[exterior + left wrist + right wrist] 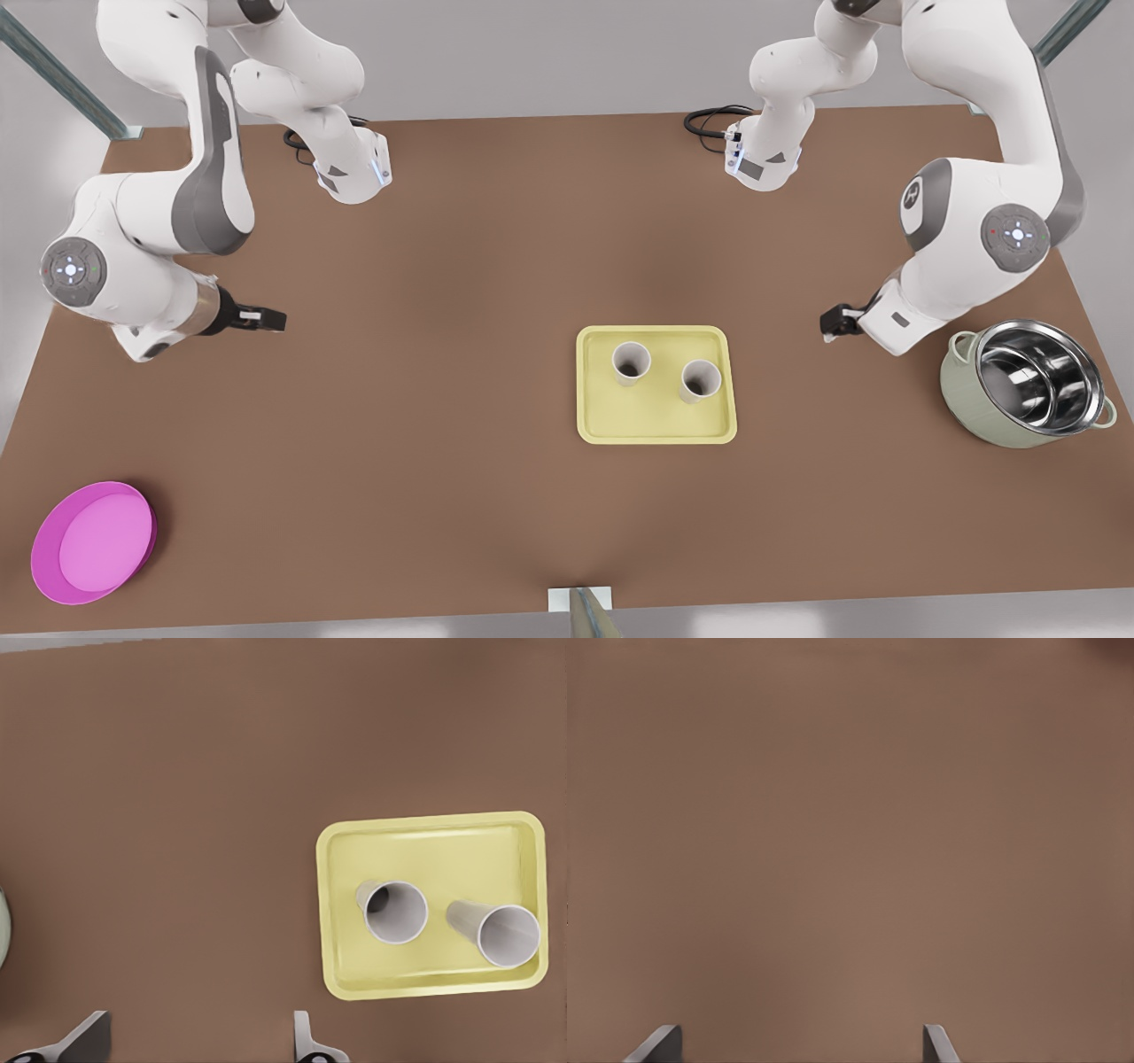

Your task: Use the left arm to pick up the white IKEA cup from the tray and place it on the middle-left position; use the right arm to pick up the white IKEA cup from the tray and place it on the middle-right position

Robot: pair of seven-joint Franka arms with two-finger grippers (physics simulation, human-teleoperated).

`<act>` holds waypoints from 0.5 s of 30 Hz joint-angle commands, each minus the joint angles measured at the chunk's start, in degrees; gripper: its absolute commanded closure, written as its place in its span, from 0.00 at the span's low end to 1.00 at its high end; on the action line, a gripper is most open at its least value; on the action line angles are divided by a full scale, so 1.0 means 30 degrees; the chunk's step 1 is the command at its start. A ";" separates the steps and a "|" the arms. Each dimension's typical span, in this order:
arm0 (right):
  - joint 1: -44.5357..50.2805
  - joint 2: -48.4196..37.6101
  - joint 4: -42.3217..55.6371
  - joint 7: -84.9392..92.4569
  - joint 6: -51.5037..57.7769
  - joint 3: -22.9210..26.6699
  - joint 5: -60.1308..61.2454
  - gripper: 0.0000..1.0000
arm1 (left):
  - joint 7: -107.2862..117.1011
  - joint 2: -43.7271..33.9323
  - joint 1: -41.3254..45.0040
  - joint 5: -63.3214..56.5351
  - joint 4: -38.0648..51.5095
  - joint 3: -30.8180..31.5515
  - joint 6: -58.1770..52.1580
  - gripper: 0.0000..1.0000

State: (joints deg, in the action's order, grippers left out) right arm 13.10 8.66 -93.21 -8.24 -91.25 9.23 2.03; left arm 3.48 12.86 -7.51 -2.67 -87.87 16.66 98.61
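Two white cups stand upright on the pale yellow tray [656,424], one [631,361] toward the front view's left and one [701,380] toward its right. In the left wrist view the tray [425,850] holds the same cups [394,911] [505,933]. My left gripper [834,321] [197,1047] hovers open on the front view's right, between the tray and a pot, holding nothing. My right gripper [266,319] [797,1050] is open over bare brown tabletop [850,833] at the front view's left, far from the tray. The brown table [461,266] has no marks on either side of the tray.
A pale green pot [974,403] with a steel bowl [1036,372] inside stands at the front view's right edge; its rim [3,930] also shows in the left wrist view. A round magenta dish [93,540] lies at the near left corner. Black cables [709,120] lie by the arm bases.
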 commanded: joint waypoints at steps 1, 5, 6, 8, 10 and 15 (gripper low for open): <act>0.0644 0.0103 0.0221 -0.3201 -0.3480 -0.0644 -0.1234 0.00 | -0.0310 -0.0008 0.0042 0.0010 -0.0007 0.0042 0.1758 0.00; 0.1696 0.0425 0.0250 -0.3377 -0.3480 -0.1172 -0.1321 0.00 | 0.1945 0.1778 0.2737 -0.0254 -0.0183 0.0042 0.1934 0.00; 0.2631 0.0601 0.0250 -0.3377 -0.3480 -0.1172 -0.1351 0.00 | 0.2034 0.2450 0.3088 -0.0254 -0.0095 0.0042 0.1934 0.00; 0.5443 0.0659 0.0542 -0.5126 -0.3480 -0.1172 -0.1234 0.00 | 0.2793 0.3711 0.3498 -0.0253 -0.0007 0.0042 0.2489 0.00; 0.8522 0.2882 0.2590 -0.9262 -0.3451 -0.1172 -0.1205 0.00 | 0.3587 0.4591 0.3939 -0.0517 -0.0007 0.0042 0.3368 0.00; 0.9755 0.7515 0.7633 -1.0232 -0.4942 -0.1757 0.0700 0.00 | 0.3968 0.5792 0.3939 -0.0752 -0.0007 0.0042 0.4541 0.00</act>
State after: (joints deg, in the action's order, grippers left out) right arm 42.32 29.75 -72.50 -20.56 -102.33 4.32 2.13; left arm 8.20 29.85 4.33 -4.32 -87.95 16.77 108.98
